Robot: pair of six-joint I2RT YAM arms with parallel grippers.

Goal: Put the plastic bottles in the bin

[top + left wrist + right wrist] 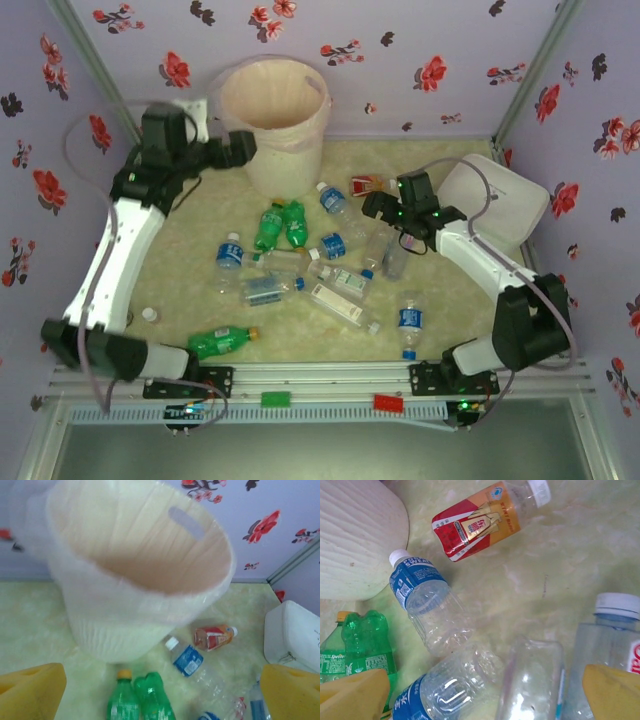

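Note:
The bin [272,110] is a tall cream bucket with a thin bag lining, standing at the back of the table. My left gripper [243,148] hangs open beside the bin's left rim, nothing between its yellow fingers [31,690]. In the left wrist view the bin [140,575] gapes below and ahead. Plastic bottles lie scattered mid-table: two green ones [281,224], several clear ones with blue labels [335,200], an orange-red one [368,185]. My right gripper [377,206] is open above clear bottles [530,680], with the orange-red bottle [480,522] beyond it.
A flat white box [495,205] sits at the right, behind the right arm. A green bottle [222,341] and a loose white cap [149,314] lie near the left arm's base. Floral walls close in the table on three sides.

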